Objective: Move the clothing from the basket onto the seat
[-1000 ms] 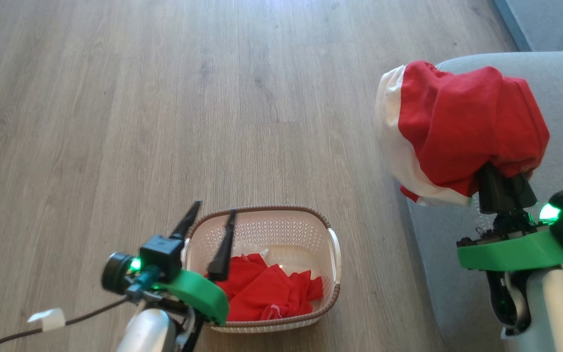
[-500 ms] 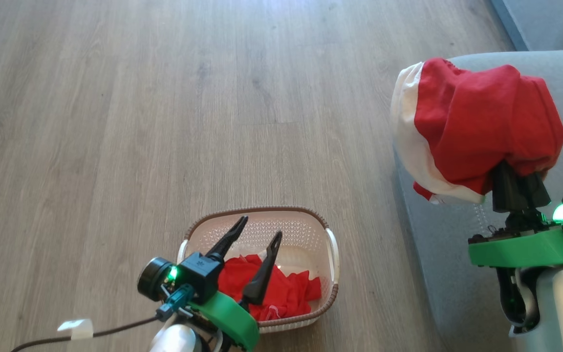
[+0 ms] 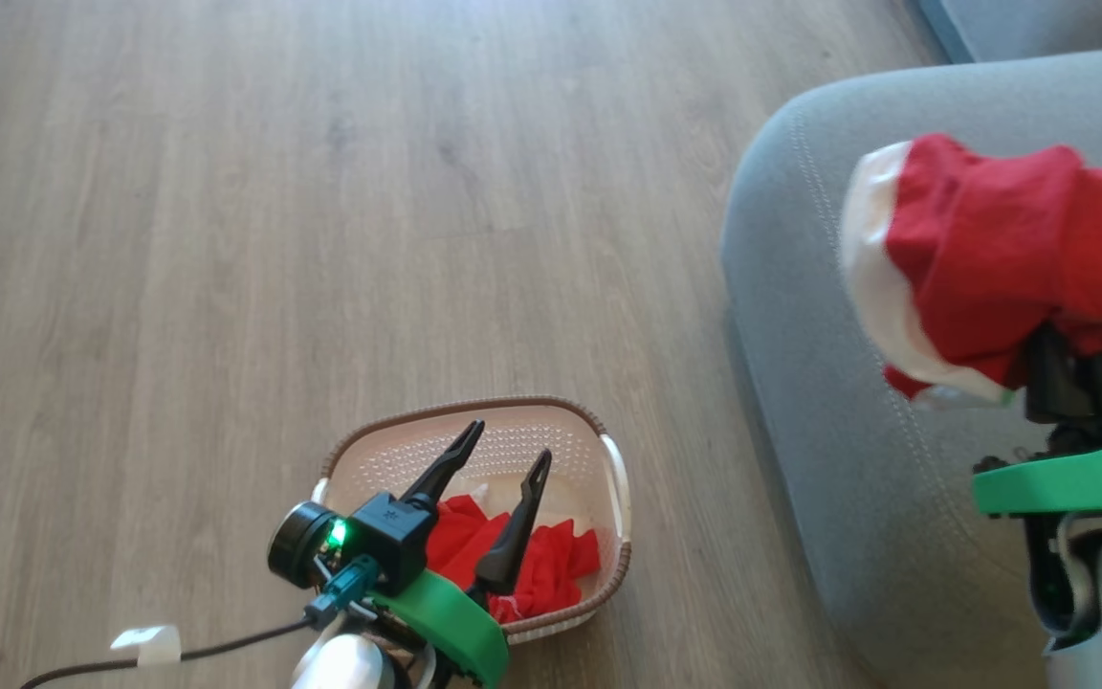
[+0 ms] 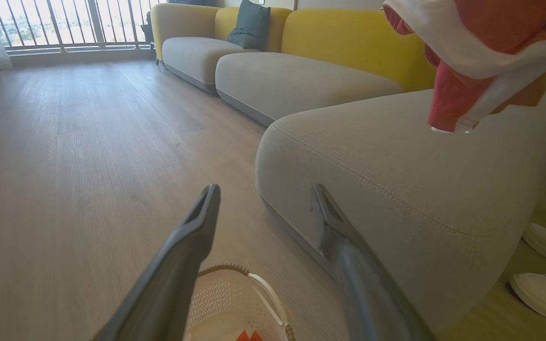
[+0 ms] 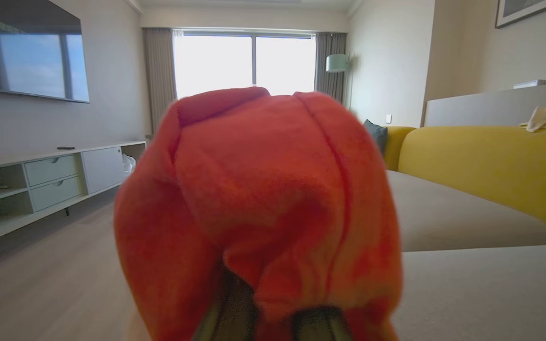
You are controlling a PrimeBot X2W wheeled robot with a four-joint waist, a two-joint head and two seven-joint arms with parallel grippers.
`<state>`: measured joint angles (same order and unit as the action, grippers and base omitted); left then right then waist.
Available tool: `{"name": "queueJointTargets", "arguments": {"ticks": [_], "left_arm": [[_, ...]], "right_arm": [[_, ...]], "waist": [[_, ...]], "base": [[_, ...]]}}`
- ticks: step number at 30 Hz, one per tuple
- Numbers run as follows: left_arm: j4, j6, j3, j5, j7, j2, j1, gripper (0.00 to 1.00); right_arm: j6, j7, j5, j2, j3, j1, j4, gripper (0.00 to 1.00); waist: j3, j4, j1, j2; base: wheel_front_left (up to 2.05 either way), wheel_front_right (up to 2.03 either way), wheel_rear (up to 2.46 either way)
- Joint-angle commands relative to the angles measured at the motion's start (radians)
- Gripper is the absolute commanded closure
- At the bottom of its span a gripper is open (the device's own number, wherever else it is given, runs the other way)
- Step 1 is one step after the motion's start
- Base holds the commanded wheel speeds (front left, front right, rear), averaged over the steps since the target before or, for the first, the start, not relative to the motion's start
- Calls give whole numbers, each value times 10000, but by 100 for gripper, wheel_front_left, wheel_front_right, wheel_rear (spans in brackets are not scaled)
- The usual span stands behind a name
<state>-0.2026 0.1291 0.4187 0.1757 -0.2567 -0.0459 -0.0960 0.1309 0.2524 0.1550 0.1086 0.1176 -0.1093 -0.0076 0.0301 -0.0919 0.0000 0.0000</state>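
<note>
The right gripper [image 3: 1079, 378] has its two dark fingers pressed close together, pinching a red garment [image 3: 1001, 249] with a white band. The cloth drapes down over the fingers, so their tips are hidden; in the right wrist view the bunched red fabric covers all but the finger bases. The garment hangs in the air above the grey seat [image 3: 819, 287], and whether its lowest fold touches the cushion cannot be told. The picture's right edge cuts off both the garment and the seat.

The left gripper [image 3: 510, 442] is spread wide and holds nothing, its fingers pointing out over the basket [image 3: 455, 410]. The arm and its green wrist block the basket's near left part. The basket stands on the wooden floor [image 3: 321, 191], near the seat's rounded corner. In it lie more crumpled red clothes [image 3: 541, 574], filling the near half, with the pale perforated far wall bare. How many pieces are there is hard to make out.
</note>
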Motion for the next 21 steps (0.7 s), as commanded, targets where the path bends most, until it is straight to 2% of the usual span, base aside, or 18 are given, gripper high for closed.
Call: {"name": "queueJointTargets", "arguments": {"ticks": [1, 9, 21], "left_arm": [[405, 3, -232, -31, -51, -43, -224, 0], [512, 11, 0, -28, -51, -43, -173, 0], [507, 14, 70, 5, -51, -43, -128, 0]], "right_arm": [[-2, 94, -105, 164, 17, -200, -353, 100], [-2, 94, -198, -109, 804, 207, -520, 100], [-2, 94, -180, -336, 999, 875, -740, 100]], "waist": [[89, -232, 0, 0], [114, -1254, 0, 0], [-197, -3079, 0, 0]], "base": [[0, 0, 0], [0, 0, 0], [0, 0, 0]]}}
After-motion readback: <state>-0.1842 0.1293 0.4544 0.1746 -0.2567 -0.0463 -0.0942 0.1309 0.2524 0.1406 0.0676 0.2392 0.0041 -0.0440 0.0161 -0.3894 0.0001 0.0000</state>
